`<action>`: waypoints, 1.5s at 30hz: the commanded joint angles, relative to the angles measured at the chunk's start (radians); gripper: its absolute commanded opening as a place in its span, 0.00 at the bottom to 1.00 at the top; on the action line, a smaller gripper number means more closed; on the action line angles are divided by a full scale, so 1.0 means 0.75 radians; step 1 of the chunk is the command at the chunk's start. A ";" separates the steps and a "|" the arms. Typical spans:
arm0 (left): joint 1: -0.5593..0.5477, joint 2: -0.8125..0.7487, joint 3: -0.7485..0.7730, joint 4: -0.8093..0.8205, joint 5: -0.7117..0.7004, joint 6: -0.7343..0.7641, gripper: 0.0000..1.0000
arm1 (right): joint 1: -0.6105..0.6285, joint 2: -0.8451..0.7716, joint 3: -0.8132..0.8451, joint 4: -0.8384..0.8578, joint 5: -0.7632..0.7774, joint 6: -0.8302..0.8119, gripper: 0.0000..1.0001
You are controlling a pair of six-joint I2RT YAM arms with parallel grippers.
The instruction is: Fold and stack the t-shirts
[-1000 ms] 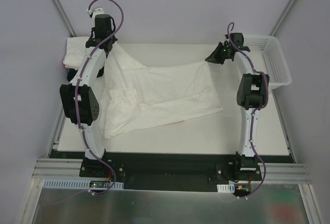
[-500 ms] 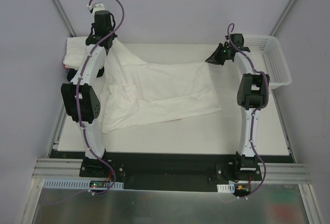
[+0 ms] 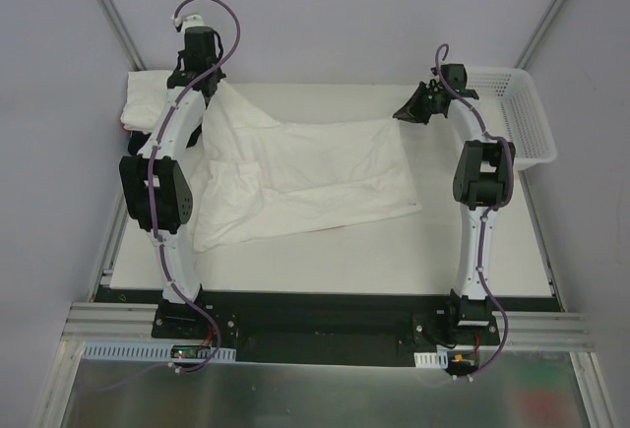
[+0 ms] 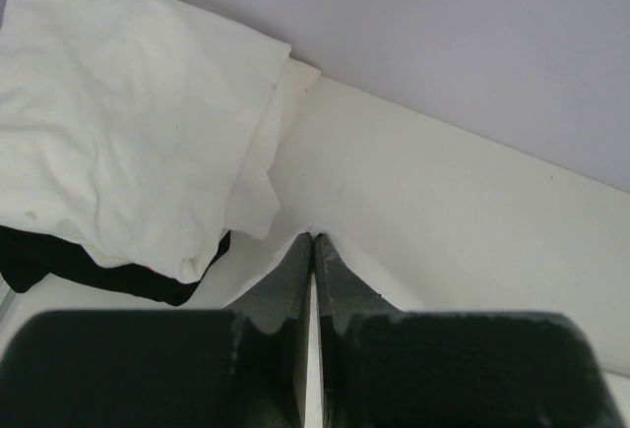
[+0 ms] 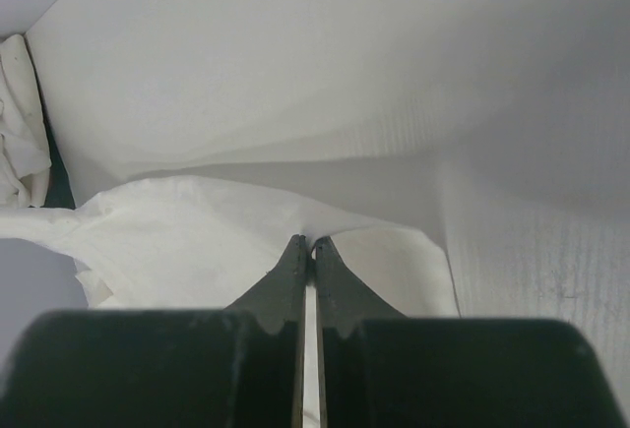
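Since a second ago the near-left hem of the white t-shirt [image 3: 305, 177] has crept farther from us, as the left gripper [image 4: 313, 243] held its corner almost still. Both it and the right gripper [image 5: 307, 245] are pinched closed on the shirt's far edge, though the left's bite is barely visible. The shirt is light, limp and wrinkled, draped across the middle of the table [image 3: 394, 261]. We judge corners or shoulder seams the best holds. Folded shirts [image 4: 118, 123] lie far left.

Mesh basket [image 3: 527, 118] (far right); table [image 3: 394, 251]
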 commanded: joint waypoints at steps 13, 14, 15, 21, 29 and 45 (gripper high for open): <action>0.000 -0.122 -0.080 0.028 0.004 -0.028 0.00 | -0.010 -0.020 0.069 0.062 -0.026 0.025 0.01; 0.000 -0.128 -0.084 0.028 0.004 -0.032 0.00 | -0.010 -0.026 0.065 0.064 -0.026 0.025 0.01; 0.000 -0.144 -0.096 0.028 0.004 -0.034 0.00 | -0.008 -0.028 0.063 0.064 -0.026 0.023 0.01; -0.002 -0.173 -0.121 0.028 0.006 -0.034 0.00 | -0.008 -0.028 0.054 0.070 -0.030 0.025 0.01; -0.006 -0.195 -0.145 0.028 0.002 -0.032 0.00 | -0.008 -0.046 0.003 0.104 -0.036 0.031 0.01; -0.014 -0.218 -0.180 0.028 -0.006 -0.036 0.00 | -0.008 -0.012 0.009 0.117 -0.042 0.043 0.19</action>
